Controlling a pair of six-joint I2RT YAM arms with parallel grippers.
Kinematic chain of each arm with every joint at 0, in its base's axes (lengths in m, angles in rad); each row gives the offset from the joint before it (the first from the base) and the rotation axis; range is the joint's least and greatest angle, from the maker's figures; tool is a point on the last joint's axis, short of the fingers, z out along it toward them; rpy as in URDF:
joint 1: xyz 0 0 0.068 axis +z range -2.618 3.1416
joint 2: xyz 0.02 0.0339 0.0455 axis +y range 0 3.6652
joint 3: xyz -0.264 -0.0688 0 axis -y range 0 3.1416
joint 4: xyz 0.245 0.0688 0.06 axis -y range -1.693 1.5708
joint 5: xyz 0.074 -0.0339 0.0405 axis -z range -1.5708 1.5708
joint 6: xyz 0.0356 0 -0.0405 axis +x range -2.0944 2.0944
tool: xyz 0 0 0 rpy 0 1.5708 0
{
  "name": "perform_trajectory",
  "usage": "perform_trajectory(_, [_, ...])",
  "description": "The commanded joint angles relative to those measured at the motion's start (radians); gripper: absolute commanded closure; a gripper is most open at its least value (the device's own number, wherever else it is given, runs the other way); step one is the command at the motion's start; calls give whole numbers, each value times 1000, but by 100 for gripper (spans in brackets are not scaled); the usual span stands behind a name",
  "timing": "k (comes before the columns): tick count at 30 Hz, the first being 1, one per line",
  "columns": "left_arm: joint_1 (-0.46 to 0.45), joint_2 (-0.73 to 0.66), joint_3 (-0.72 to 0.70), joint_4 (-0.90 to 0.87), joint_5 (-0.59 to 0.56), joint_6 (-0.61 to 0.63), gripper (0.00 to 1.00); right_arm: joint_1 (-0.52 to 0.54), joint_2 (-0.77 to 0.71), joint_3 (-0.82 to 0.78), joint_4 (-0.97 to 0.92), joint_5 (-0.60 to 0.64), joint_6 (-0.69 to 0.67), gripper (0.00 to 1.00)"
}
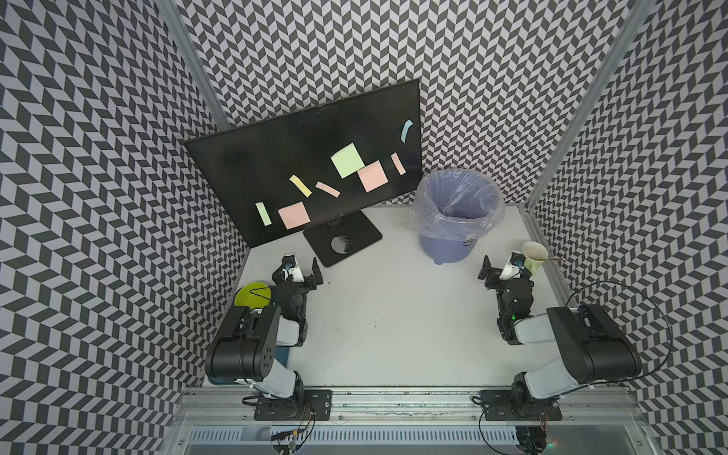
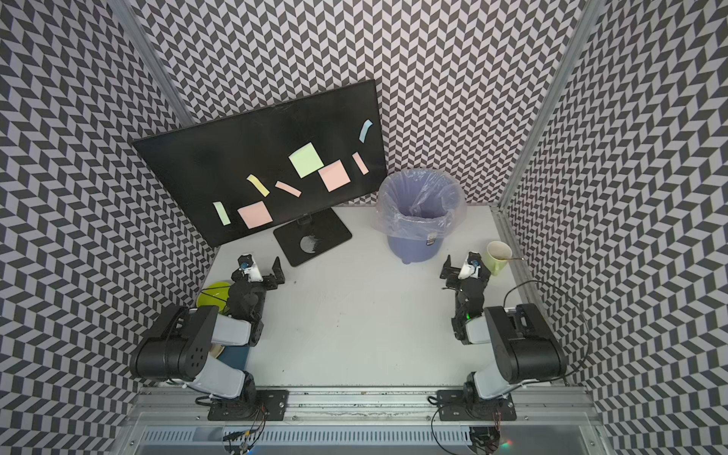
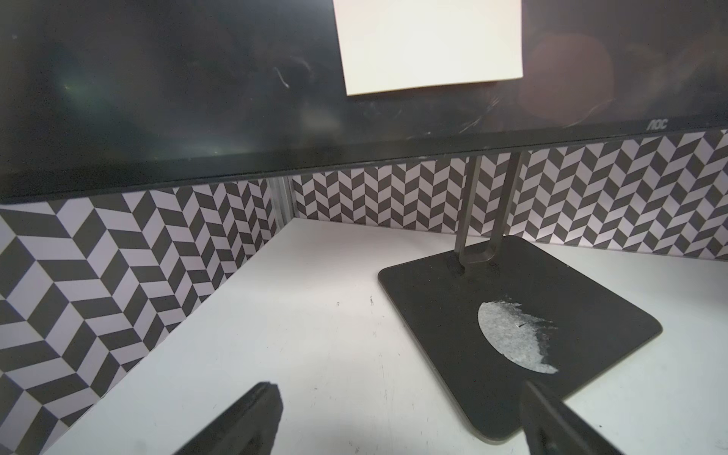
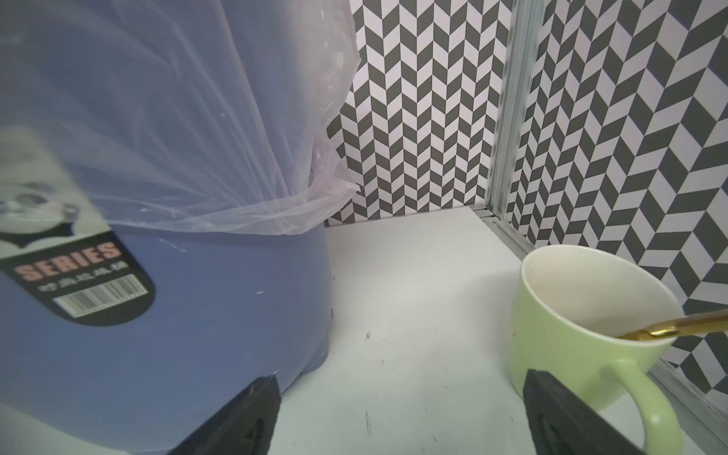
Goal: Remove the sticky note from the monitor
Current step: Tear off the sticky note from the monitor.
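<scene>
Eight sticky notes (image 1: 347, 159): matte pastel paper stuck on the screen. Three are squares, one green and two pink, and five are narrow strips. The pale blue strip (image 1: 407, 130) near the screen's upper right corner curls off the glass.
Monitor (image 1: 275, 169): large, flat black rectangle with a glossy face and a thin bezel. It stands at the counter's far left corner, turned diagonally.
Base (image 1: 356, 230): flat black square with rounded corners under a slim neck. It carries a torn, silvery half-round mark (image 1: 339, 244).
Left pincer (image 3: 398, 398): black fingers spread wide apart and holding nothing, low over the counter just in front of the base.
Right pincer (image 4: 402, 386): fingers likewise wide apart and empty, between the bin and the mug near the right edge.
Bin (image 1: 445, 252): round, smooth blue-violet plastic at the far edge, with a barcode label on its side. A wrinkled clear film liner (image 1: 461, 189) is folded over the rim.
Mug (image 1: 532, 256): pale green glazed ceramic, white inside, with a looped handle. It sits at the right edge with a gold-coloured spoon (image 1: 551, 259) resting in it.
Plate (image 1: 252, 297): round and yellow-green, at the left edge, partly hidden by the left arm.
Counter (image 1: 394, 315): smooth white with small dark scuffs.
</scene>
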Motion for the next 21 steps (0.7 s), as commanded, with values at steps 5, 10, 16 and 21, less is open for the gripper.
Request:
perform_trajectory(5, [-1, -10, 14, -5, 3, 10, 0, -3, -18, -2, 52, -11, -7, 1])
perform_trajectory(10, [-1, -11, 14, -5, 4, 11, 0, -4, -18, -3, 52, -11, -9, 1])
perform_trajectory(16, [-1, -39, 57, -103, 33, 23, 0, -3, -20, -3, 54, -13, -11, 1])
perform_trajectory(21, [-3, -73, 36, -89, 21, 23, 0, -2, -59, -17, 60, -10, -8, 1])
